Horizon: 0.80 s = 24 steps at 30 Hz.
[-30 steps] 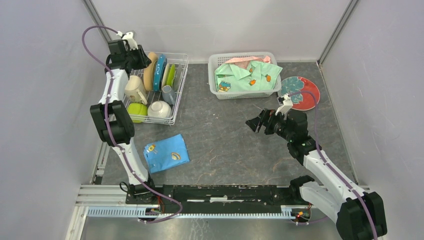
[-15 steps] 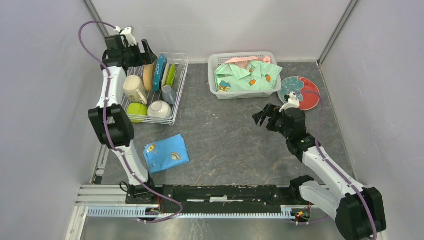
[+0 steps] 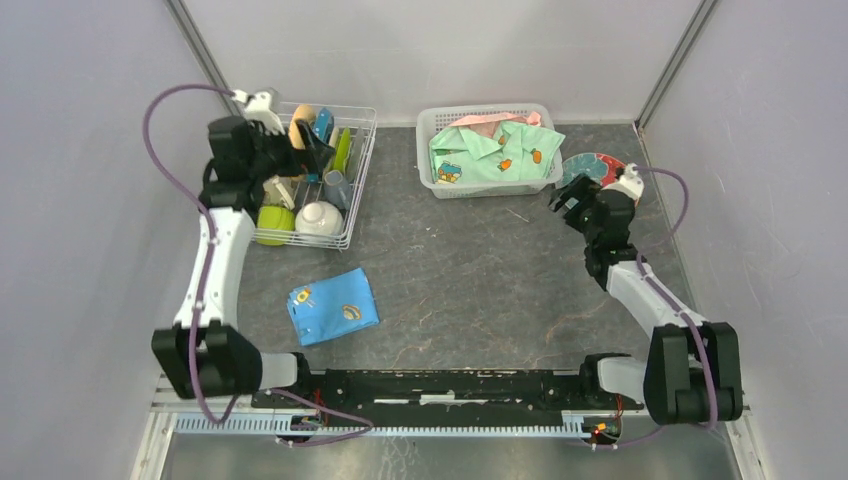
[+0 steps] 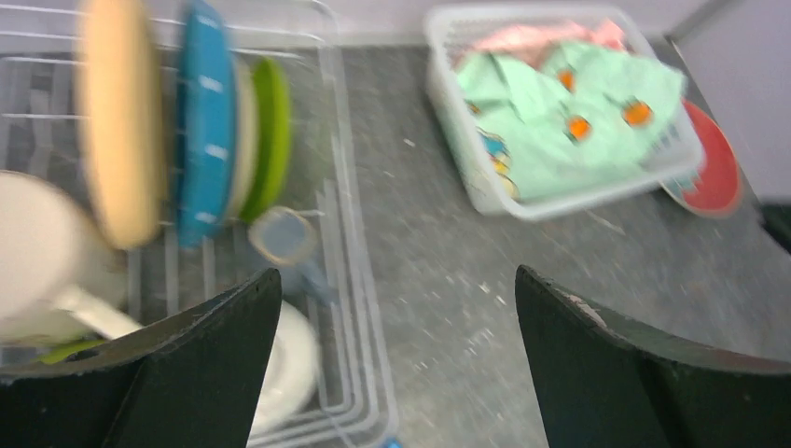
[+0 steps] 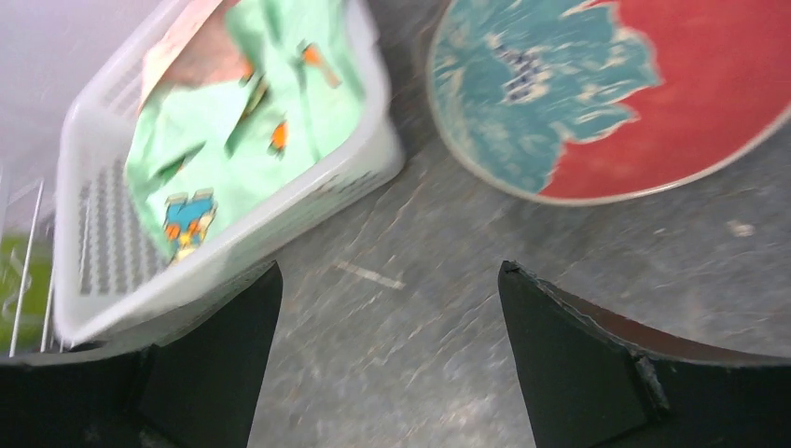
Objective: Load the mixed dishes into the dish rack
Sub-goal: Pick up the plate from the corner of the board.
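Note:
The white wire dish rack (image 3: 358, 180) at the back left holds a tan plate (image 4: 117, 121), a blue plate (image 4: 205, 140) and a green plate (image 4: 272, 140) on edge. It also holds a small cup (image 4: 282, 235), a white bowl (image 3: 318, 218) and a beige mug (image 4: 37, 252). My left gripper (image 3: 312, 150) hovers over the rack, open, with nothing between its fingers. A red plate with a teal leaf pattern (image 5: 690, 103) lies flat on the table at the back right. My right gripper (image 5: 390, 280) stands open just short of it, above bare table.
A white latticed basket (image 3: 490, 112) of green clothing sits at the back middle, close to the left of the right gripper. A folded blue cloth (image 3: 333, 305) lies on the table near the left arm. Grey walls close in both sides.
The left gripper opened, leaving the tan plate standing in the rack, and drew back over the rack. The right arm swung right and farther back, toward the red plate.

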Available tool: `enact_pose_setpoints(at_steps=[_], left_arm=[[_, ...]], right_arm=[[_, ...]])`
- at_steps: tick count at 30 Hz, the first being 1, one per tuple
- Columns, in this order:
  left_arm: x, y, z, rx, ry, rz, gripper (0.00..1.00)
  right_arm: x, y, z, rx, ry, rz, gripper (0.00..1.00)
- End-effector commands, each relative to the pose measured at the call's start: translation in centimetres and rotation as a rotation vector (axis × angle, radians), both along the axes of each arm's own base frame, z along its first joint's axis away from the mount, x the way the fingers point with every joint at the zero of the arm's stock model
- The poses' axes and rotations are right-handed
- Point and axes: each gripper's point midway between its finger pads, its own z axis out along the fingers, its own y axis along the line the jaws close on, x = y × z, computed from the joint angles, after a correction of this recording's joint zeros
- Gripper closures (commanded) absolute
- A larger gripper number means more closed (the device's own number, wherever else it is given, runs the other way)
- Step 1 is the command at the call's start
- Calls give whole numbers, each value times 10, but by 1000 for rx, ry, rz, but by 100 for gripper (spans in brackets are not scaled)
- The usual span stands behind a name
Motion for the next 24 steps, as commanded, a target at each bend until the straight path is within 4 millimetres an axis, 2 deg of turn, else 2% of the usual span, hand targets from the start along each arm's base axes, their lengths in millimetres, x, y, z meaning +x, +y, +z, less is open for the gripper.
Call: enact_pose_setpoints(at_steps=[1, 3, 6, 8, 11, 14, 18, 24], left_arm=[[-46, -64, 25, -12, -162, -132, 0], [-63, -89, 30, 29, -193, -186, 0], [-88, -117, 38, 43, -217, -267, 0], [-99, -125, 40, 37, -223, -283, 0], [-114, -130, 36, 51, -252, -300, 0], [-117, -121, 31, 50, -311, -227, 0], [-103, -78, 22, -18, -295, 100, 0], [-103, -61, 9, 85, -271, 154, 0]], right_arm=[[19, -49, 12, 25, -81, -145, 9], [20, -69, 4, 40, -69, -204, 13], [19, -86, -9, 99, -92, -249, 25], [19, -97, -20, 144, -95, -275, 32], [19, -110, -34, 182, -83, -298, 35], [20, -118, -53, 217, -46, -309, 37], [22, -126, -72, 277, -26, -313, 38], [30, -140, -95, 318, 9, -344, 35]])
